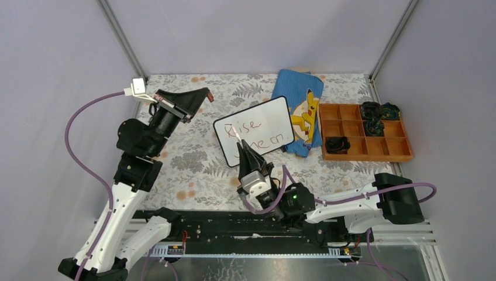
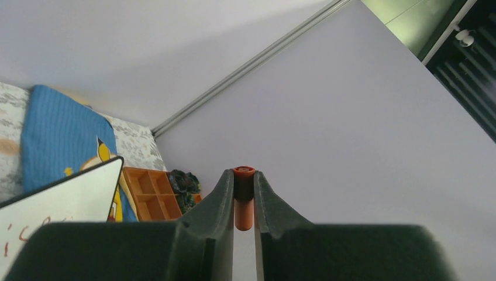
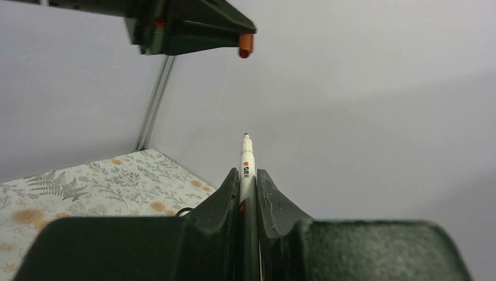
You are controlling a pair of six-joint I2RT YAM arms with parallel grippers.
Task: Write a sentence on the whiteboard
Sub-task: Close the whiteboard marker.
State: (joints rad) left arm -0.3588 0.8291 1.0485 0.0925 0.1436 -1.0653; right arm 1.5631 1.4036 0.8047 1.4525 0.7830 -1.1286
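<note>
The right pincer [image 3: 246, 175] pinches the marker [image 3: 246, 159] tip-forward for writing on the whiteboard [image 1: 260, 117], while the left pincer [image 1: 202, 93] clamps its orange cap [image 2: 244, 174] clear.

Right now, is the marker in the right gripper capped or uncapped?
Uncapped: the marker shows its bare tip, and the left gripper holds the orange cap.

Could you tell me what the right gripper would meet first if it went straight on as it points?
Likely the grey wall, depth unclear: the right gripper and its white marker pen aim there, below the left gripper's orange cap.
</note>
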